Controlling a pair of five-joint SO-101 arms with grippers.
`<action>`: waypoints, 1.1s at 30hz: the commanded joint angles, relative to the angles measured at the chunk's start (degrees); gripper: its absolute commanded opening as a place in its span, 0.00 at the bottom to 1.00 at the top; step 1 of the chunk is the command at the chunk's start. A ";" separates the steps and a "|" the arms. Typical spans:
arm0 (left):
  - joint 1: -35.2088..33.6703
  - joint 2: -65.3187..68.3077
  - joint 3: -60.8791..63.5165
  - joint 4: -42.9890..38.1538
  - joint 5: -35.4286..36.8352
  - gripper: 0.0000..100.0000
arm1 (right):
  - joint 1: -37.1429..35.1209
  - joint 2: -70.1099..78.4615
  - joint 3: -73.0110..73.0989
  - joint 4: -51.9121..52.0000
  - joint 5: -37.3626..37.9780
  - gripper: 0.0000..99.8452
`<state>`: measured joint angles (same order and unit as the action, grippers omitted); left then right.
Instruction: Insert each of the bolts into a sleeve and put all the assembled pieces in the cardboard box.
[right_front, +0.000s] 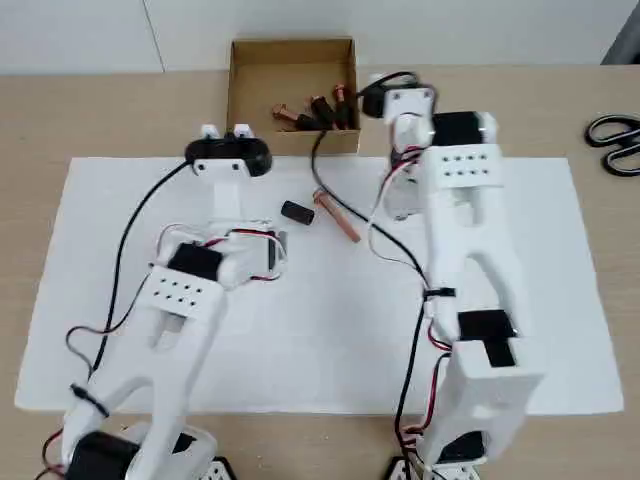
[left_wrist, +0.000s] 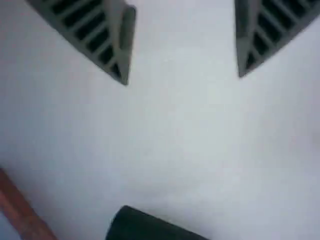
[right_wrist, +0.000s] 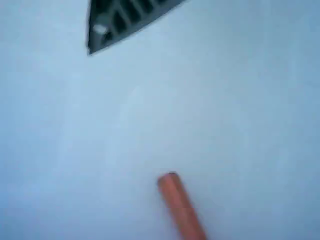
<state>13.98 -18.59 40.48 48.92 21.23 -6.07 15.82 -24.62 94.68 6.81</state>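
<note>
Left gripper (left_wrist: 182, 80): we see it wide, empty.
Right gripper (right_wrist: 107, 25): we cannot tell.
Sleeve (right_front: 297, 213): black cylinder.
Bolt (right_front: 337, 216): coppery rod.

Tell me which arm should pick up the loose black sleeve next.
Left, likely. Its open fingers hang over the paper close to the sleeve; the right wrist view faces the bolt instead.
</note>
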 joint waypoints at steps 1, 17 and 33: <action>4.13 3.08 -2.86 -0.88 3.96 0.13 | 5.14 -9.10 -2.37 1.10 -1.76 0.21; 6.77 3.69 -7.25 -12.31 34.73 0.13 | 8.31 -31.69 31.47 -6.20 -1.58 0.21; 12.04 16.44 -12.79 -19.78 36.48 0.13 | 8.22 -49.89 67.16 -30.46 -1.85 0.21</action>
<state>25.67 -6.73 32.04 31.78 57.36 1.85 -30.68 40.97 66.02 5.49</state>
